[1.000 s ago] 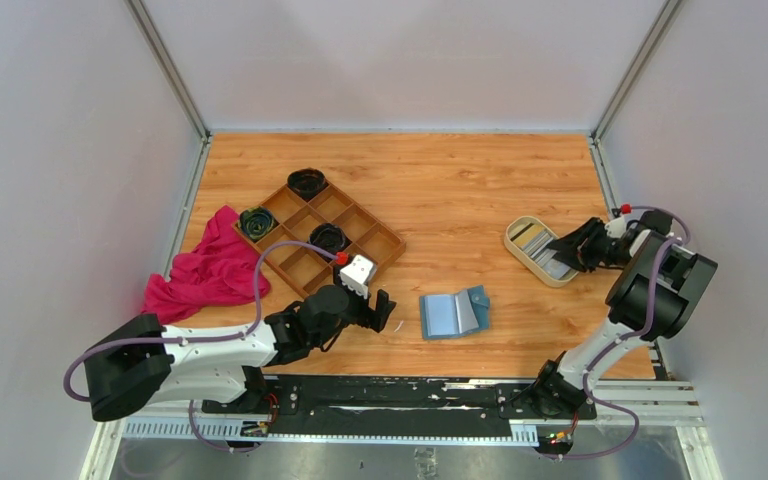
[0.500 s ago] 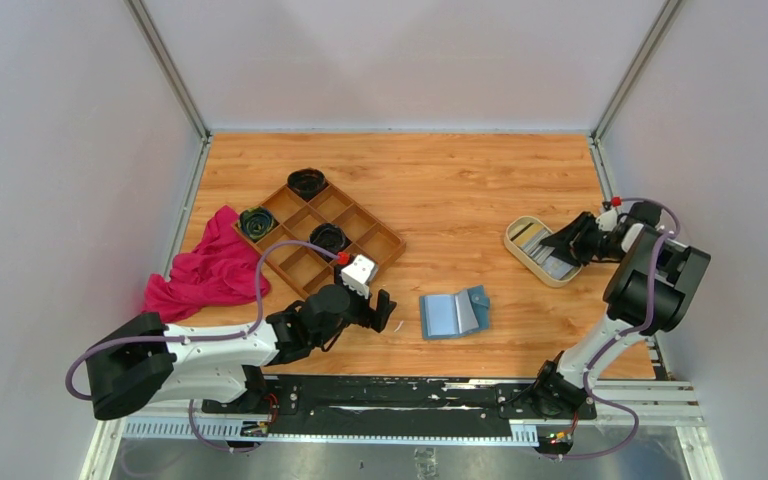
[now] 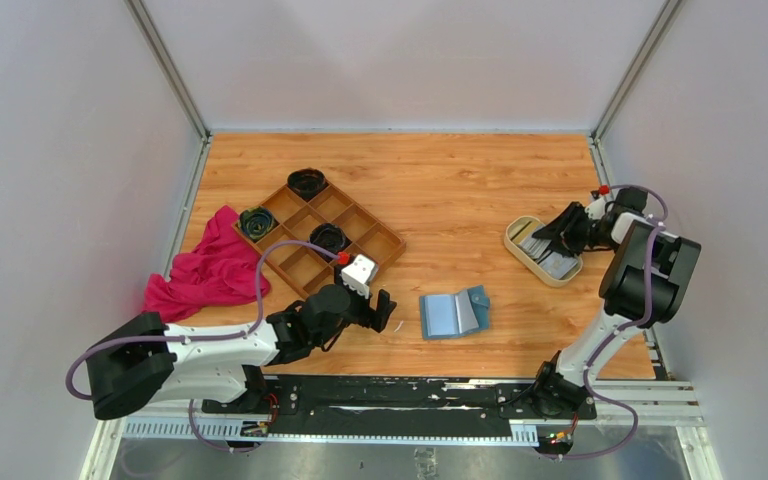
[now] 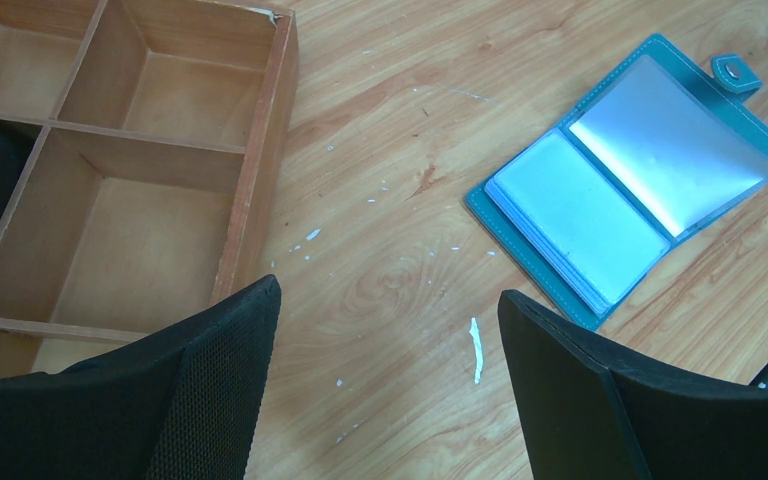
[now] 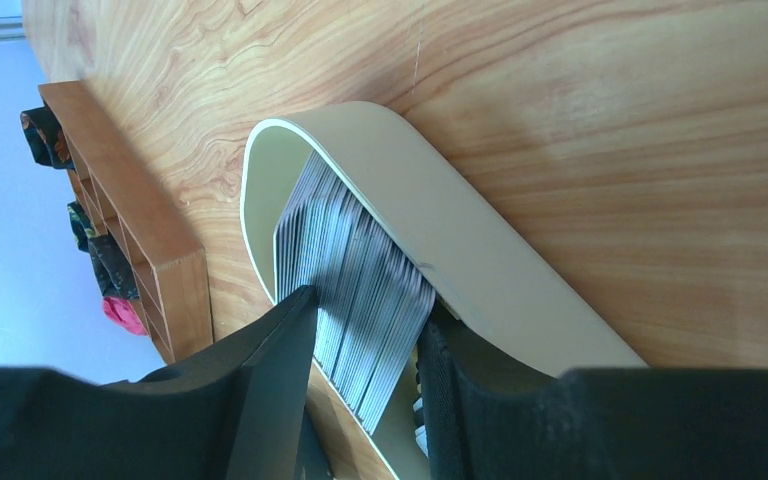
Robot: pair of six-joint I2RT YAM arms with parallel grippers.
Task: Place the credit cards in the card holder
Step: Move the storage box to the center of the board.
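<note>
The credit cards [image 5: 360, 270] are a thick whitish-grey stack standing on edge inside the cream oval tray [image 5: 460, 230] at the table's right. My right gripper [image 5: 365, 305] straddles that stack, one pad against each face, not yet closed on it. From above, the right gripper [image 3: 557, 233] reaches over the tray [image 3: 516, 246], and more grey cards [image 3: 552, 264] lie in its near end. The teal card holder [image 3: 453, 313] lies open and flat at front centre, its pale blue sleeves [image 4: 580, 215] up. My left gripper [image 4: 388, 295] hovers open over bare wood left of the holder, empty.
A brown wooden compartment tray [image 3: 320, 235] sits left of centre with dark rolled items [image 3: 307, 182] in some cells; its corner [image 4: 260, 150] is close to my left fingers. A pink cloth [image 3: 210, 265] lies at the far left. Small white flecks [image 4: 475, 350] dot the wood.
The right arm has swung back and left over the cream tray, bringing its fingers around the card stack. The left arm and the card holder have not moved.
</note>
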